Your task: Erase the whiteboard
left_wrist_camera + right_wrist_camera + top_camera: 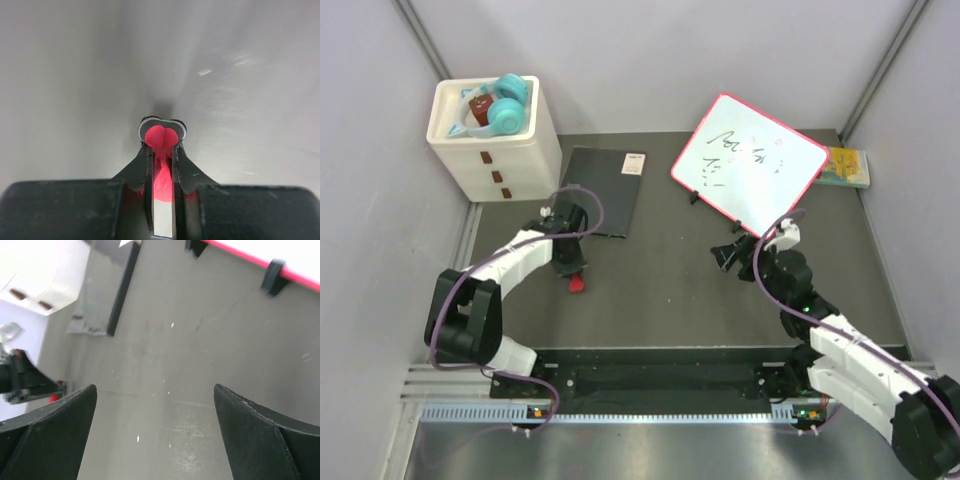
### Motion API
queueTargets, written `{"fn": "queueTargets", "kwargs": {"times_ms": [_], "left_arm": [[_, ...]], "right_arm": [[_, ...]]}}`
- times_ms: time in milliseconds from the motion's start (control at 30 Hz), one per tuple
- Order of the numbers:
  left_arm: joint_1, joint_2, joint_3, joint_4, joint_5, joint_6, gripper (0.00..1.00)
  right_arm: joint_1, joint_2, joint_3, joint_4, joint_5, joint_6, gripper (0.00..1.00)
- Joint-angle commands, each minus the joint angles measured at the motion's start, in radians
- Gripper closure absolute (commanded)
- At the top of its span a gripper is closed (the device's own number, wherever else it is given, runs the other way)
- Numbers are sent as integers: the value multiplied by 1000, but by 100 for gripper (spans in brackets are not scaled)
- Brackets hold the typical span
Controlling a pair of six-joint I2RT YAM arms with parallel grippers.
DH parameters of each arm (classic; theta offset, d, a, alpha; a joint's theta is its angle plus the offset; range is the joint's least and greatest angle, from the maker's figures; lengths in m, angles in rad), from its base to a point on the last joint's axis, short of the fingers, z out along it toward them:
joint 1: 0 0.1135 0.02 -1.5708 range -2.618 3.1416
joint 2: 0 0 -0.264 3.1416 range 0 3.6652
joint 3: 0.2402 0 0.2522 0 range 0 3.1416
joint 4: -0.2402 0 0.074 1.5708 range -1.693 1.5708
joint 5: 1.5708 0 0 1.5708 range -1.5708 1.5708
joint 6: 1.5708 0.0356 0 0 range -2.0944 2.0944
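The whiteboard [750,165] lies tilted at the back right, white with a pink-red frame and dark scribbles on its upper half. Its red edge [250,257] and black feet show at the top of the right wrist view. My left gripper [570,268] is low over the mat at left centre, shut on a small red eraser-like piece [576,283]. In the left wrist view the gripper [162,145] pinches this red piece [161,136], whose end has a white and black rim. My right gripper [735,255] is open and empty just in front of the board's near corner; it is seen wide open [155,390].
A flat black notebook [602,190] lies at the back centre, also in the right wrist view [122,287]. A yellow-green book [845,167] lies right of the board. A white drawer unit [490,140] with teal headphones [505,105] stands back left. Grey walls close in both sides.
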Motion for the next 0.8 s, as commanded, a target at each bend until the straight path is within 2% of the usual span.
{"fn": "queueTargets", "kwargs": {"times_ms": [0,67,133,200,233,267,400,433,567,667,733,767], "left_arm": [[-23,-69,137,39,48,60,100],[-38,-69,183,94,82,80,100],[-52,-50,209,139,134,89,100],[-59,-24,255,188,203,93,100],[-72,6,289,203,215,94,100],[-78,23,306,223,226,95,100],[-104,115,400,278,284,98,100],[-111,155,438,295,315,97,100],[-142,267,568,367,406,112,100],[-168,358,699,357,430,124,100],[-182,414,771,361,435,124,100],[-187,431,789,374,443,123,100]], "right_arm": [[-93,-103,214,-314,102,-165,1],[-197,-109,248,-383,61,-175,1],[-392,-89,265,-376,-106,-193,1],[-516,-37,232,-278,-277,-178,1],[-617,-14,219,-241,-324,-170,1],[-645,40,210,-215,-350,-168,1],[-690,189,176,-103,-380,-169,5],[-691,225,169,-22,-395,-161,7],[-691,352,138,187,-478,-113,29],[-691,429,146,276,-510,-102,36],[-691,475,162,308,-516,-124,34],[-691,492,167,322,-516,-124,29]]}}
